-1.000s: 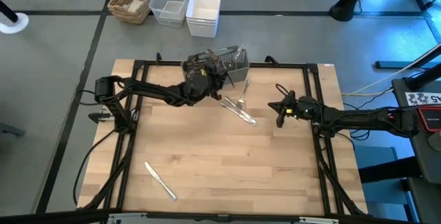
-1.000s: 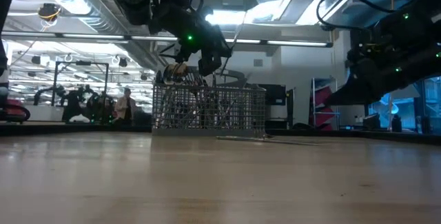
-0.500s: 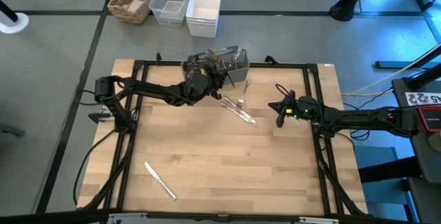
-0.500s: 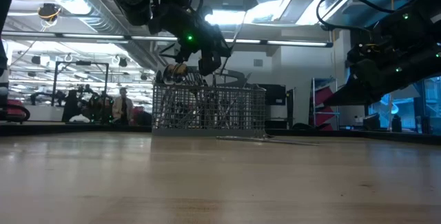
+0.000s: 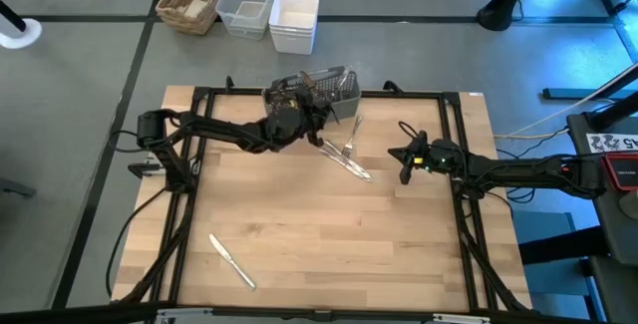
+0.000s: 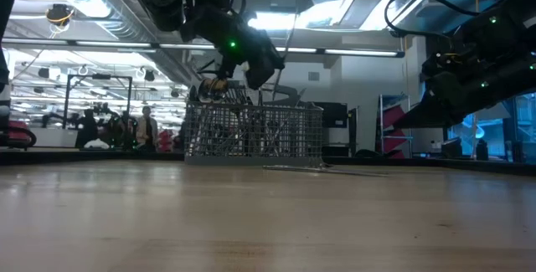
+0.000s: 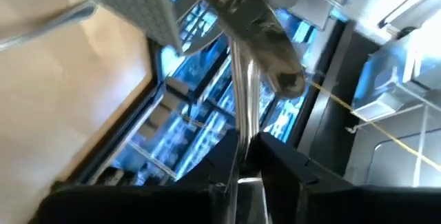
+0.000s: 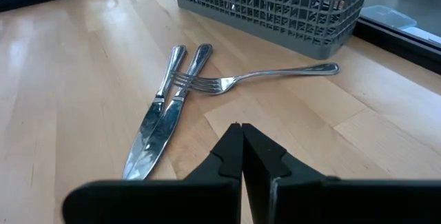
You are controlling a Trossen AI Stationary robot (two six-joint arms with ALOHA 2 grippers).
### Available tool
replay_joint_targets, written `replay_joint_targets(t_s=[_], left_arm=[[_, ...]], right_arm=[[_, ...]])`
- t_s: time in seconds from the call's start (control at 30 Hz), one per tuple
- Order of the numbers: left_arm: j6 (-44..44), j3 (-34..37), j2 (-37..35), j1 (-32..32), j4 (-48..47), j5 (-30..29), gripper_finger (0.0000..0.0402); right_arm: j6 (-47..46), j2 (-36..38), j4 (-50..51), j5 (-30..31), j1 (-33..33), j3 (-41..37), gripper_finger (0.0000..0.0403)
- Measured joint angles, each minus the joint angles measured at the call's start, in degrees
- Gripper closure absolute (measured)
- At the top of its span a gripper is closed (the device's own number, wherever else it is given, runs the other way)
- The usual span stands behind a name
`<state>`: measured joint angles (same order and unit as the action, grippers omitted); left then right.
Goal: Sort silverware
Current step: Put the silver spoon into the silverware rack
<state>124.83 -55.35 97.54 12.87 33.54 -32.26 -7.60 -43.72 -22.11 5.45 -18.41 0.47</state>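
Observation:
A grey mesh caddy (image 5: 334, 87) stands at the table's far edge. My left gripper (image 5: 309, 125) hovers above it, shut on one shiny piece of silverware (image 7: 247, 93); whether it is a spoon or a fork does not show. Two knives (image 8: 162, 120) and a fork (image 8: 255, 78) lie flat on the wood between the caddy and my right gripper (image 8: 241, 131). That gripper is shut and touches nothing. A lone knife (image 5: 231, 261) lies flat near the front left. My left gripper pinches the piece's narrow shaft (image 7: 242, 138) between its two fingers (image 7: 282, 172). The fingers come roughly level from the table's left and lie along the piece. Its wider end (image 7: 272, 38) juts out past the fingertips. It is lifted clear of the table, above the caddy (image 7: 131, 3).
Black frame rails (image 5: 199, 164) run along the table's sides. On the floor beyond the far edge stand a wicker basket (image 5: 191, 0), a clear tub (image 5: 246, 3) and a white bin (image 5: 294, 17). People (image 6: 146, 128) stand far off in the room behind.
My left gripper has rolled a little about the line it points along, turning the held piece with it, and has stayed above the caddy.

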Motion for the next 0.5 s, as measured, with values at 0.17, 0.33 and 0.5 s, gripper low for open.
replay_joint_targets(t_s=[0.17, 0.33, 0.5], left_arm=[[4.6, 0.0, 0.1, 1.9, -2.2, 4.6, 0.0357], [11.8, 0.0, 0.1, 3.0, -4.2, 5.4, 0.0357], [16.7, 0.0, 0.1, 3.3, -6.4, 5.7, 0.0357]], right_arm=[[0.0, 0.0, 0.0, 0.0, 0.0, 0.0, 0.0397], [0.0, 0.0, 0.0, 0.0, 0.0, 0.0, 0.0397], [0.0, 0.0, 0.0, 0.0, 0.0, 0.0, 0.0397]])
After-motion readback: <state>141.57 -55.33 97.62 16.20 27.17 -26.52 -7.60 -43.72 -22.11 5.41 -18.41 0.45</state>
